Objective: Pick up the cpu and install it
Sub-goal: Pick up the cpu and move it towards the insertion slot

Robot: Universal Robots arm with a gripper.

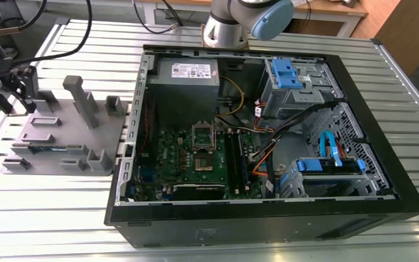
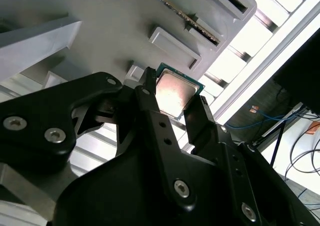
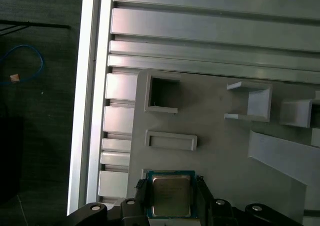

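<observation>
cpu (image 3: 171,195) — one, silvery top, at a corner of the one grey tray (image 3: 220,151) | gripper (image 2: 175,96) jaws — narrowly apart, clamped on the cpu's two opposite edges | one memory stick (image 1: 49,147) on tray | one open computer case (image 1: 268,136) beside it on bench (image 1: 49,218)

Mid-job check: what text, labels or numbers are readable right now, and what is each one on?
No text can be read.
White label on the power supply: print too small to read.
Metal top of the cpu: only faint marks, unreadable.
Memory stick on the grey tray: any print too small to read.
</observation>
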